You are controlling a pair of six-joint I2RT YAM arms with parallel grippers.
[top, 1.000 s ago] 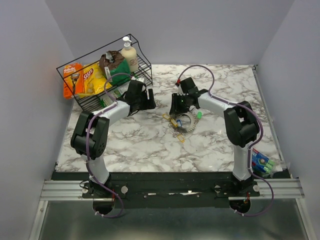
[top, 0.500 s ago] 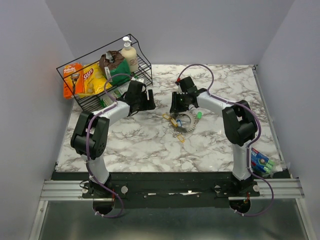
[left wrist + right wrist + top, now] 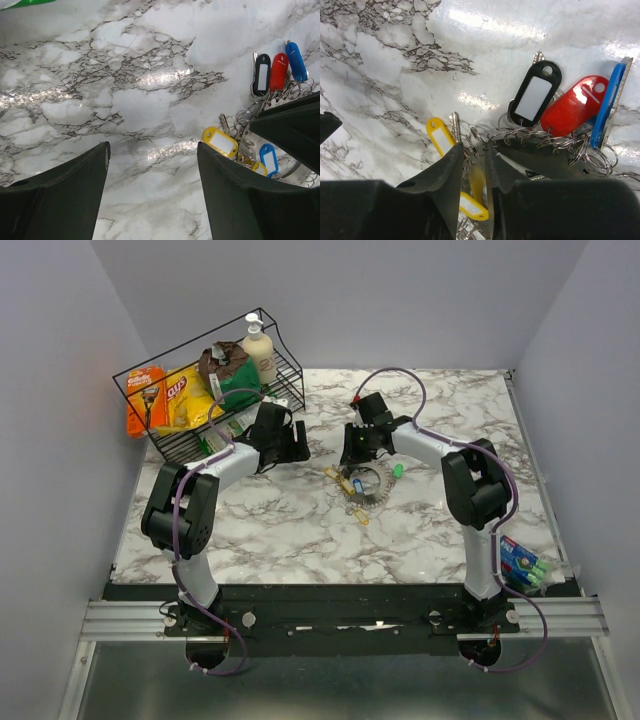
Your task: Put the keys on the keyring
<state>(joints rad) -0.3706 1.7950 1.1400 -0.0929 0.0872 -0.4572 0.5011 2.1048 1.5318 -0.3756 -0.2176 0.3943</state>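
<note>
The keys lie in a bunch on the marble table (image 3: 250,520), on plastic tags: black (image 3: 534,97), red (image 3: 572,111), blue (image 3: 606,107) and yellow (image 3: 439,139), linked by small silver wire rings (image 3: 560,142). A larger silver keyring (image 3: 378,487) lies beside them. My right gripper (image 3: 474,147) is down in the bunch (image 3: 350,452). Its jaws are almost closed, with a thin wire ring between the tips. My left gripper (image 3: 152,146) is open and empty over bare marble, left of the bunch (image 3: 297,443). The tags show at its right (image 3: 220,142).
A black wire basket (image 3: 190,440) at the back left holds a lotion bottle (image 3: 258,350), a yellow pack (image 3: 185,395) and an orange pack (image 3: 145,395). A small green thing (image 3: 398,470) lies by the keys. A blue packet (image 3: 522,560) lies at the front right edge.
My right gripper has shifted slightly back and to the left over the key bunch. The left arm has not visibly moved.
</note>
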